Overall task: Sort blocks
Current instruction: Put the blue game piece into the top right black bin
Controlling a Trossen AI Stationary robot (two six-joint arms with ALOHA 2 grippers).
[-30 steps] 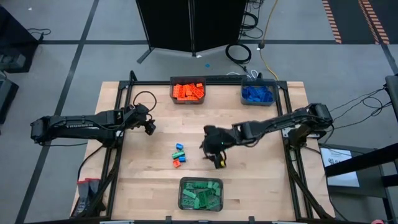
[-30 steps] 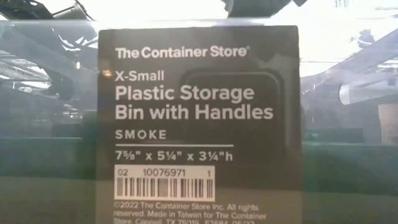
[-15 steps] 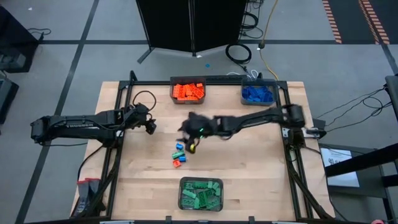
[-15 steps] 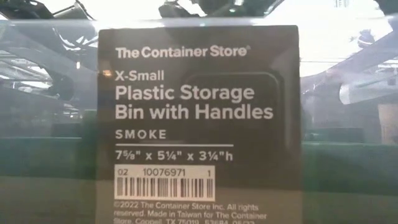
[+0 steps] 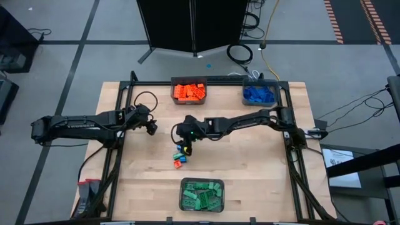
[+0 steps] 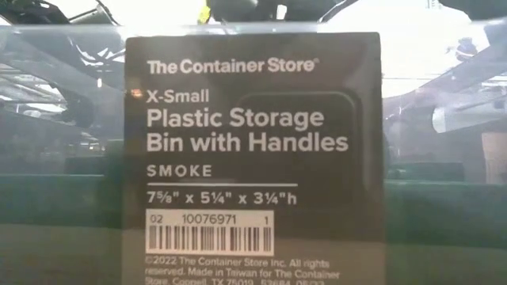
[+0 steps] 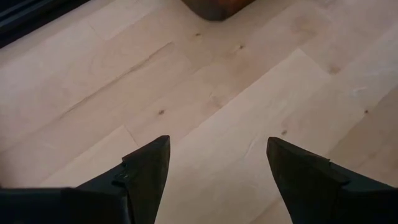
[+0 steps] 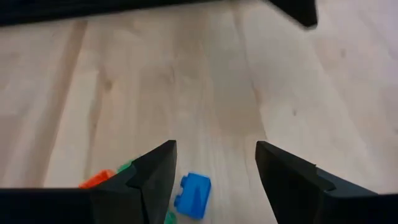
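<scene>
A few loose blocks lie on the wood mid-table: a blue and green cluster (image 5: 180, 151) and an orange block (image 5: 177, 164). My right gripper (image 5: 187, 146) hangs open just above and beside them. In its wrist view (image 8: 214, 149) a blue block (image 8: 193, 195) lies on the table seen through the gap between the fingers, with an orange block (image 8: 96, 180) and a green one (image 8: 125, 166) off to one side. My left gripper (image 5: 151, 127) waits open over bare wood at the table's left (image 7: 217, 146).
Three grey bins stand on the table. The orange-filled bin (image 5: 189, 91) is at the far middle, the blue-filled bin (image 5: 259, 94) at the far right, and the green-filled bin (image 5: 202, 194) at the near middle. That bin's label (image 6: 253, 150) blocks the low view.
My right gripper has swept from mid-table toward the table's left edge and somewhat down, the arm stretching out, and now sits over the loose blocks. The blocks have not moved.
</scene>
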